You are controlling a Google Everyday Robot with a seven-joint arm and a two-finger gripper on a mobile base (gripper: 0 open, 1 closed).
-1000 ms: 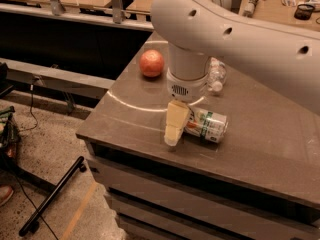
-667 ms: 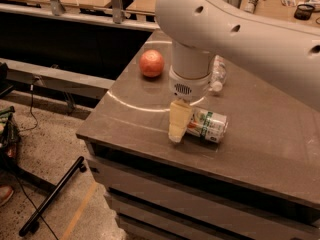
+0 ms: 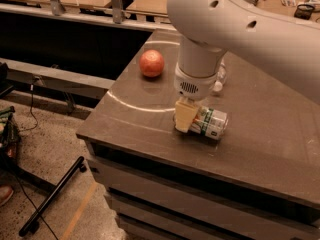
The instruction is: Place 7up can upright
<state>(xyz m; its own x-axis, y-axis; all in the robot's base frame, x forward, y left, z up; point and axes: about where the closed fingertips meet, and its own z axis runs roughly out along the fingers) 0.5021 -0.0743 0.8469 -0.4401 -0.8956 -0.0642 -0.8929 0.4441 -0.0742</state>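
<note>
- The can (image 3: 214, 123) was seen lying on its side on the table (image 3: 135, 115), near the front edge.
- The gripper (image 3: 186, 119) was positioned at the can's end nearer the fruit; how far it was open, and whether the can was held, could not be told.
- A round reddish fruit (image 3: 151, 63) was set well apart, farther back.
- A clear bottle (image 3: 220, 77) was partly hidden behind the arm (image 3: 240, 24).

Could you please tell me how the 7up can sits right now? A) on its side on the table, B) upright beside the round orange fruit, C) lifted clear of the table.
A: the 7up can lies on its side on the table, with the gripper down at one end of it.
</note>
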